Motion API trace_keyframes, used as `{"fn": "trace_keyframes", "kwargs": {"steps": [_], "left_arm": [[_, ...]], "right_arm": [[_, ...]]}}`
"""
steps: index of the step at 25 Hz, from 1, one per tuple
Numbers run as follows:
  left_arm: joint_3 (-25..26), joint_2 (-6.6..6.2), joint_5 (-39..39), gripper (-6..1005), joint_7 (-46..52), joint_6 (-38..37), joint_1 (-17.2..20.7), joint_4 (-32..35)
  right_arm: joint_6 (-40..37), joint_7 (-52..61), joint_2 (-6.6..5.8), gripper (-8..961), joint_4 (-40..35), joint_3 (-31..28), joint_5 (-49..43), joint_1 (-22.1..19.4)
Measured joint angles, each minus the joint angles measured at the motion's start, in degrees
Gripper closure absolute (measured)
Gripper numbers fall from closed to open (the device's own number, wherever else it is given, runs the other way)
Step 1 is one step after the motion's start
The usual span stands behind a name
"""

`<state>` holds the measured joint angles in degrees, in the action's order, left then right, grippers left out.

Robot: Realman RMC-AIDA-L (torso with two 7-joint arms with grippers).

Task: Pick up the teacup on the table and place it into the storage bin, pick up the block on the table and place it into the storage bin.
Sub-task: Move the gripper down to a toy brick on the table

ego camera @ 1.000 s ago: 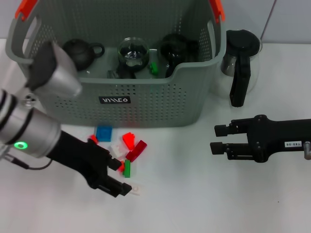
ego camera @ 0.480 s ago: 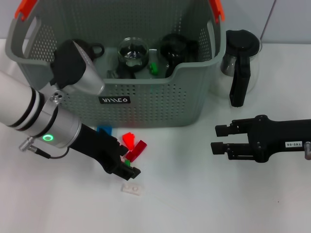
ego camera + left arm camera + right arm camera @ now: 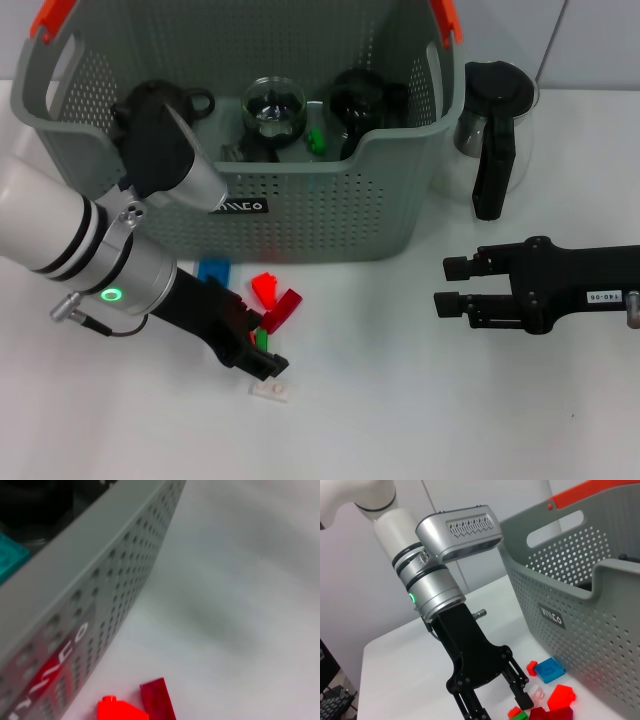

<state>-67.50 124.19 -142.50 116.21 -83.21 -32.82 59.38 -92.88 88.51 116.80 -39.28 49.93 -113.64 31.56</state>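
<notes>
Left gripper (image 3: 262,362): has slid back over the scattered blocks since a moment ago, jaws apart, straddling the green block (image 3: 262,341); grasp judged imminent. Clear block (image 3: 272,389): just beside.
Right gripper (image 3: 447,285): parked, jaws apart.
Surface (image 3: 400,420): white.
Storage bin (image 3: 330,215): behind, holding teaware.
Glass pot (image 3: 495,130): beside it.

Head view overhead; left wrist close beside storage bin (image 3: 100,595); right wrist faces bin too.
</notes>
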Motion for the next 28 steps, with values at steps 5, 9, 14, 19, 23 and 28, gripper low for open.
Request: {"fn": "trace_keyframes", "kwargs": {"steps": [5,9,14,19,23,28], "left_arm": [[0.0,-0.1,-2.26,277,1.15,-0.81,0.31,0.07],[0.07,0.02,-4.29,277,2.31,-2.75,0.04,0.44],[1.07,0.15,-4.05,278,2.69,-7.23,0.43,3.41],[0.97,0.24,-3.98,279,2.75,-7.69,-0.03,3.2],[1.01,0.31,-3.25,279,3.97,-3.15,-0.05,3.11],[0.05,0.29,-2.63,280,4.25,-1.42,-0.1,2.97]], "right_arm": [[-0.02,0.0,0.0,371,0.0,-0.01,-0.03,0.07],[-0.02,0.0,0.0,371,0.0,0.09,-0.07,0.14],[-0.02,0.0,-0.07,371,0.0,-0.1,-0.1,0.17],[0.1,-0.01,-0.09,371,0.0,-0.13,-0.1,0.17],[0.14,-0.02,-0.09,371,0.0,-0.15,-0.1,0.17],[0.22,-0.01,-0.09,371,0.0,-0.06,-0.09,0.15]]}}
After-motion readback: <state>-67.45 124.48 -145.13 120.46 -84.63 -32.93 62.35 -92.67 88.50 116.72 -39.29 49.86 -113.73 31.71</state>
